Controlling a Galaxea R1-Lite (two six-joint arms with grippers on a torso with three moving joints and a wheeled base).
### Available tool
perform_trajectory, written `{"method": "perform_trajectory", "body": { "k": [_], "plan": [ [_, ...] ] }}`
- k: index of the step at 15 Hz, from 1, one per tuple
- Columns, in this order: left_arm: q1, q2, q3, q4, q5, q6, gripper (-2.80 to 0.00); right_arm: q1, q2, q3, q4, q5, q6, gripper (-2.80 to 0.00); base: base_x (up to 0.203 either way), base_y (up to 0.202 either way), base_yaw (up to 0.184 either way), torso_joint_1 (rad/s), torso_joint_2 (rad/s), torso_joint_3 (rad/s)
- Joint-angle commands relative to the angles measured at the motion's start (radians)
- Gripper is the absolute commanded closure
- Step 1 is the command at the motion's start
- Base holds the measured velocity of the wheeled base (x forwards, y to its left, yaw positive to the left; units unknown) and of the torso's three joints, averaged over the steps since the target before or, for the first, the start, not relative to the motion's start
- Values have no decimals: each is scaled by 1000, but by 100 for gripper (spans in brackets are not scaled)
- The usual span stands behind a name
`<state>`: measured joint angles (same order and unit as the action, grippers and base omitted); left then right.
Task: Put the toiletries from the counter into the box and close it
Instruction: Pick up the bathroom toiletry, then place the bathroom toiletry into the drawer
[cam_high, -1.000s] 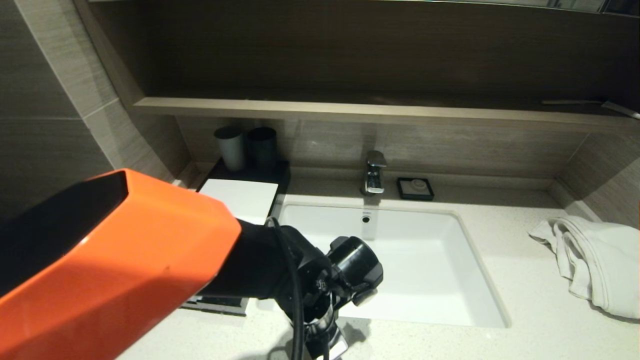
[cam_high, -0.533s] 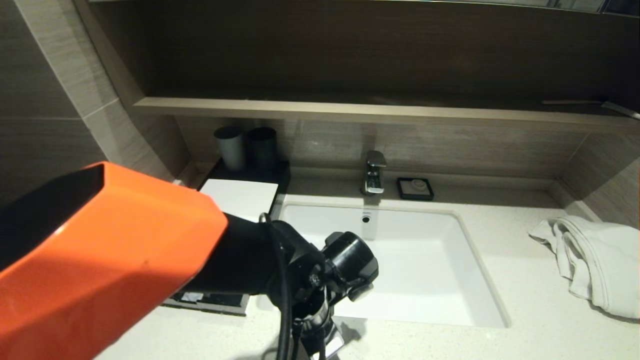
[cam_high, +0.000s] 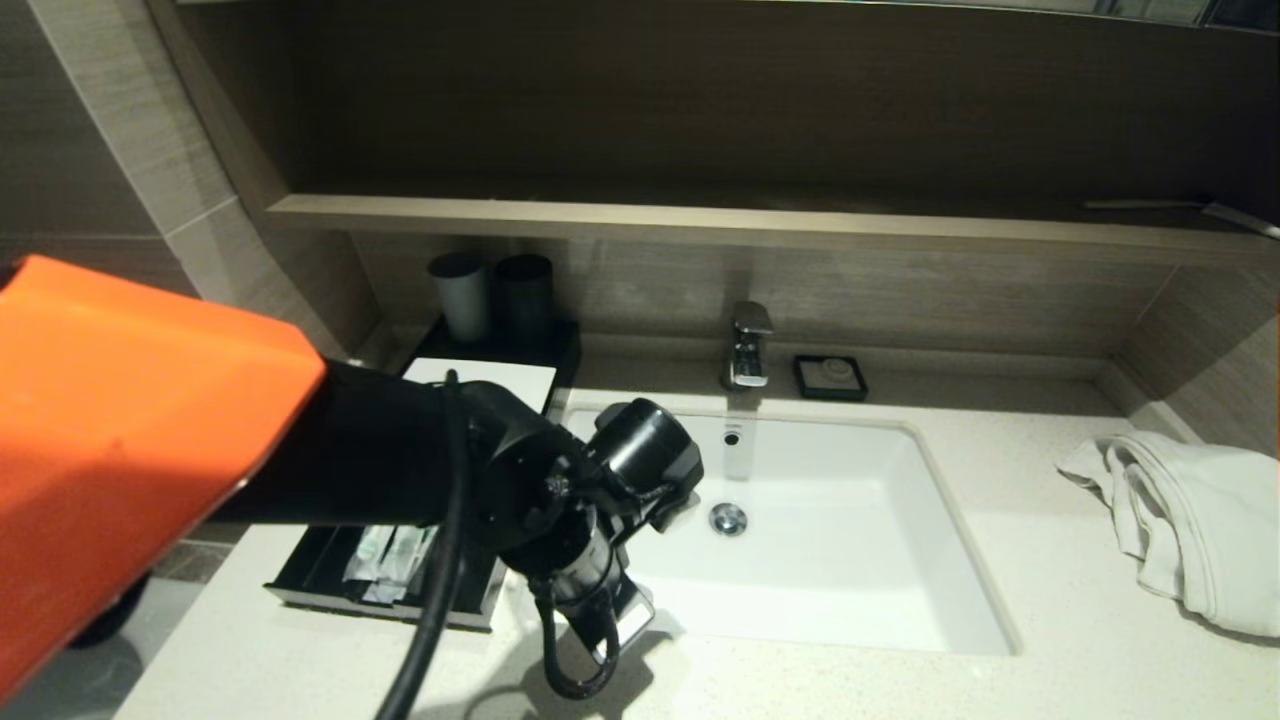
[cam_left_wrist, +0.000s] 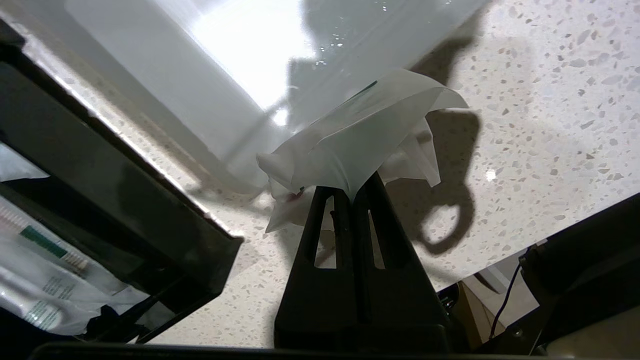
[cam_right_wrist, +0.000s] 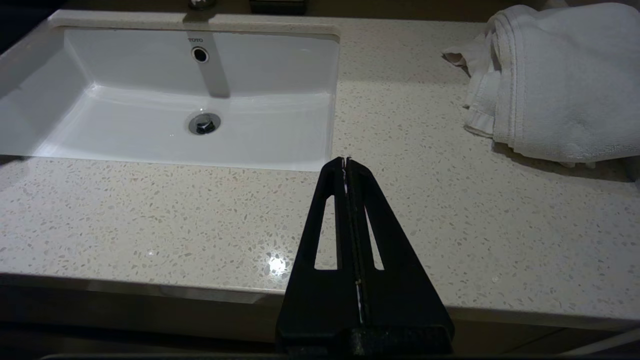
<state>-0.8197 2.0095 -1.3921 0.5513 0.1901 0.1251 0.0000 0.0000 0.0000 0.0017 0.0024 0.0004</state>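
Note:
My left gripper (cam_left_wrist: 352, 192) is shut on a crumpled translucent white pouch (cam_left_wrist: 360, 135) with a green mark and holds it just above the counter (cam_left_wrist: 540, 125), between the sink's front corner and the box's open drawer (cam_left_wrist: 165, 220). In the head view the left gripper (cam_high: 622, 620) hangs right of the drawer (cam_high: 300, 590), which holds several wrapped packets (cam_high: 385, 555). The box's white top panel (cam_high: 500, 385) shows behind my arm. Packets in the drawer also show in the left wrist view (cam_left_wrist: 40, 265). My right gripper (cam_right_wrist: 346, 162) is shut and empty over the counter's front edge.
The white sunken sink (cam_high: 850, 540) lies right of the box. A faucet (cam_high: 750, 345) and a black soap dish (cam_high: 830, 377) stand behind it. Two dark cups (cam_high: 490, 290) stand behind the box. A white towel (cam_high: 1180, 520) lies at the right.
My left arm has swung left and back, and the gripper has risen with the pouch toward the drawer. The open drawer with its packets and the sink drain now show.

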Motion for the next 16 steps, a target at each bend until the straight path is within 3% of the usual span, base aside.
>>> {"method": "perform_trajectory", "body": {
  "k": [1, 7, 11, 16],
  "plan": [
    [21, -37, 2, 2, 2, 1, 0, 0, 0, 0, 0, 1, 0, 0, 0, 0, 0, 0, 0, 0],
    [174, -108, 26, 8, 55, -55, 0, 0, 0, 0, 0, 1, 0, 0, 0, 0, 0, 0, 0, 0],
    [332, -146, 73, 5, 79, -81, 0, 0, 0, 0, 0, 1, 0, 0, 0, 0, 0, 0, 0, 0],
    [400, -184, 144, -6, 78, -119, 0, 0, 0, 0, 0, 1, 0, 0, 0, 0, 0, 0, 0, 0]
  ]
}}
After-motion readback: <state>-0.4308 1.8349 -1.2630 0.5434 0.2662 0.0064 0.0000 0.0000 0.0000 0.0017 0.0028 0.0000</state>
